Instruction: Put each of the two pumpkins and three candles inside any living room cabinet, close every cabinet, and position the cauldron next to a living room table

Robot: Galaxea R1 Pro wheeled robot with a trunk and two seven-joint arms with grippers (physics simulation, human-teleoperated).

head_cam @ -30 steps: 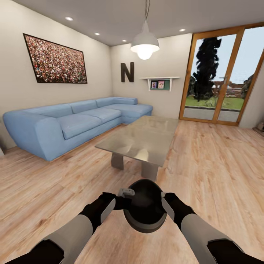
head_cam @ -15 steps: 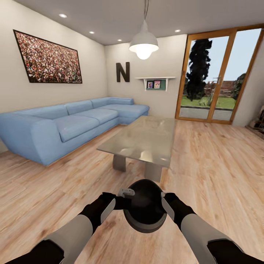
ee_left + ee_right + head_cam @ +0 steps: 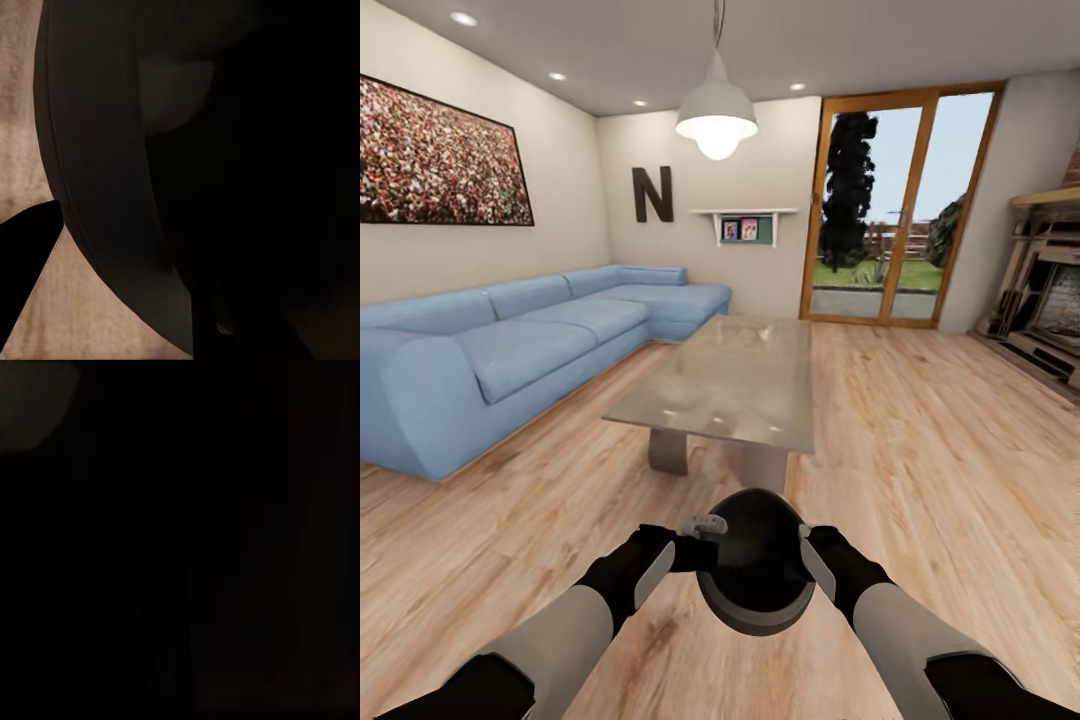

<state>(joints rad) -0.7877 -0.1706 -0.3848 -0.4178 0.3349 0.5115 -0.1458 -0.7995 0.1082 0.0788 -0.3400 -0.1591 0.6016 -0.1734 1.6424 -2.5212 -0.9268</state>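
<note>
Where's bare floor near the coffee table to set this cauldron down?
Bare wood floor lies right of the table, running to the fireplace. Another open strip lies between the table and the blue sofa, narrower. Straight ahead is tightest: the cauldron, between the left gripper and right gripper, hangs just short of the table's near legs.

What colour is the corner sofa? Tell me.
Light blue all over. The sofa shows best in the head view, along the wall beside the glass-topped table.
</note>
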